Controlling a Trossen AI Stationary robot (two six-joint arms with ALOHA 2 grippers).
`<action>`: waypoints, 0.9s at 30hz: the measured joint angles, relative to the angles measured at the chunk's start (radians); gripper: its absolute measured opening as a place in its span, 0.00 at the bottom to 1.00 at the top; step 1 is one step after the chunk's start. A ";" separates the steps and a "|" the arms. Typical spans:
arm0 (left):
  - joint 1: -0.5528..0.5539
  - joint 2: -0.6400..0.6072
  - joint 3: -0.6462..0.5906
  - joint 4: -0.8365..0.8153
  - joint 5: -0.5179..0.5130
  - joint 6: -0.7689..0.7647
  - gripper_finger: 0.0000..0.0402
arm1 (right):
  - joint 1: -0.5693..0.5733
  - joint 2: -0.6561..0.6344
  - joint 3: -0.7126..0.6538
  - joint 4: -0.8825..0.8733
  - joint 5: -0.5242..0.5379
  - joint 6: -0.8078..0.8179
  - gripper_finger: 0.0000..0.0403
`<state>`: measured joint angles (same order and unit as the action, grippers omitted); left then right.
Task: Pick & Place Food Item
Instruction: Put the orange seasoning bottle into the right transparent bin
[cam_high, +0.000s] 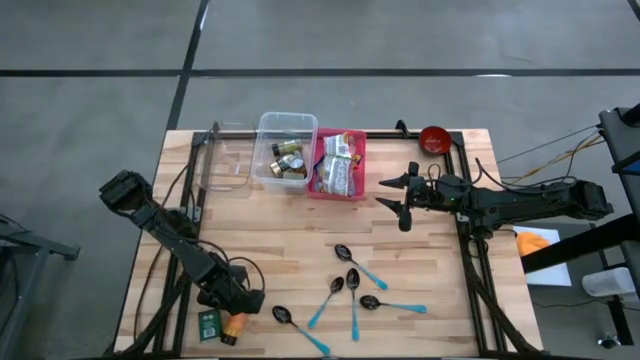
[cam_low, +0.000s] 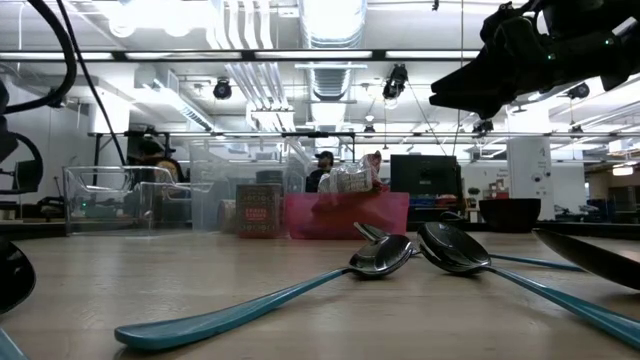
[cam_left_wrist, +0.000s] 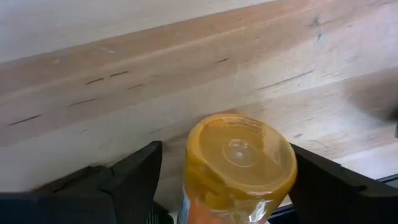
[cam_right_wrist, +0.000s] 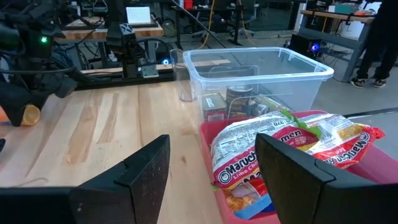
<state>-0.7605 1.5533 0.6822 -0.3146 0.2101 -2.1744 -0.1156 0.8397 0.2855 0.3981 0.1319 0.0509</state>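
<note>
Light wooden plank table, dark metal frame along edges. Far side: empty clear bin at left, clear bin touching pink bin, red bowl toward far right corner. Middle to near edge: five teal-handled spoons lying loosely clustered, bowls dark. Near left corner: small dark green packet flat, orange bottle just beside it.
</note>
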 joint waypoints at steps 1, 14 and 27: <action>0.000 0.001 0.000 0.000 0.001 -0.006 0.74 | 0.000 0.000 0.000 0.000 0.000 0.000 0.58; 0.000 0.002 -0.001 -0.004 0.011 -0.033 0.50 | 0.000 0.000 0.000 0.000 0.000 0.000 0.58; 0.007 0.002 0.000 -0.012 0.016 -0.033 0.47 | 0.000 0.000 0.000 0.000 0.000 -0.001 0.58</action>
<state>-0.7539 1.5555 0.6821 -0.3267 0.2259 -2.2078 -0.1157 0.8397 0.2852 0.3978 0.1318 0.0502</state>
